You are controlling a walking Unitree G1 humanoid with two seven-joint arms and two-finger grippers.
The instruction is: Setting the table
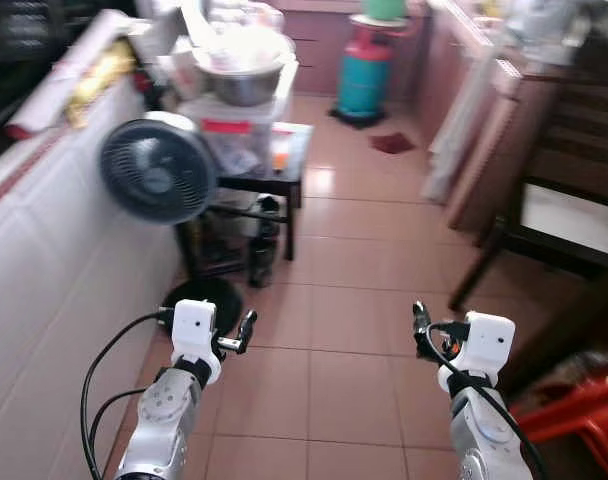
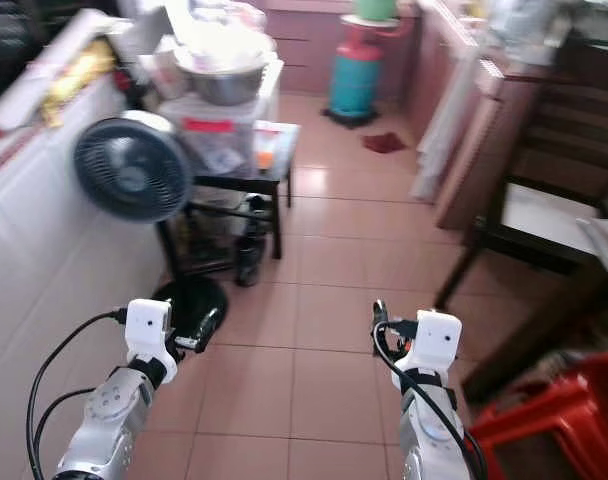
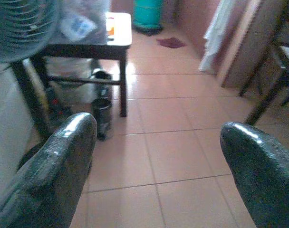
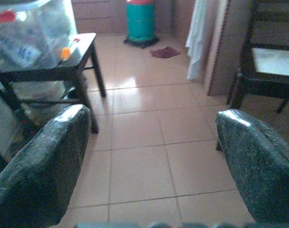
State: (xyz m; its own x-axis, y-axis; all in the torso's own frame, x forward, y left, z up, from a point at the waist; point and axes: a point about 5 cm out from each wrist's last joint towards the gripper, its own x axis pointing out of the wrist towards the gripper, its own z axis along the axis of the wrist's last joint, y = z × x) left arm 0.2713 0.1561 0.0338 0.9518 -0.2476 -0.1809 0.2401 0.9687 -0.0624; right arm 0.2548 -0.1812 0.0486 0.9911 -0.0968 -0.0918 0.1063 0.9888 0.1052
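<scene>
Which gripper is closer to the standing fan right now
Left. The left gripper hangs just in front of the fan by the wall, while the right gripper is farther off, across the tiled floor.

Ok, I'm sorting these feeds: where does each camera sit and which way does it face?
Left eye, right eye: head, facing forward-down at the pink tiled floor; both silver arms show.
Left wrist: between the open left gripper fingers, toward the black side table.
Right wrist: between the open right gripper fingers.
All share the teal gas cylinder.
</scene>
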